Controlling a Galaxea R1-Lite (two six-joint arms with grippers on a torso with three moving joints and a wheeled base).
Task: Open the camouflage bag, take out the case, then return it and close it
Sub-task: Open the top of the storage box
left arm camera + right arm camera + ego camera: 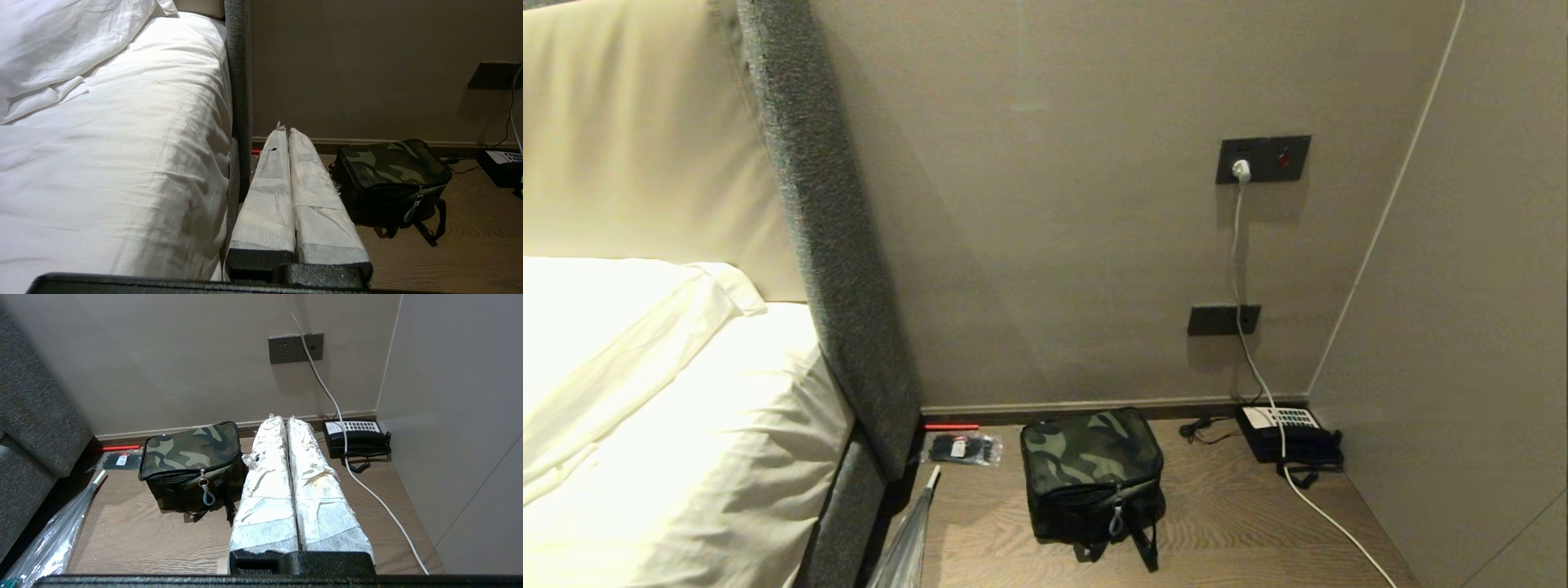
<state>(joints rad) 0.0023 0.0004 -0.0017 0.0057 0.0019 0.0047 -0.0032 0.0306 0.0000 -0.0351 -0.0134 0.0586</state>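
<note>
Two cloth-wrapped claws, left claw (286, 130) and right claw (282, 418), pressed closed, empty; soft boxy camouflage bag (1092, 474) zipped.

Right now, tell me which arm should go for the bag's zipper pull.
Probably the right. The right gripper, shut, points beside the camouflage bag with its zipper pull close by; the left gripper, also shut, sits nearer the bed.

Each claw has 2 long fingers (269, 192) wrapped in crinkled white tape, set on black textured mounts.

Right claw (286, 418), left claw (284, 130).
</note>
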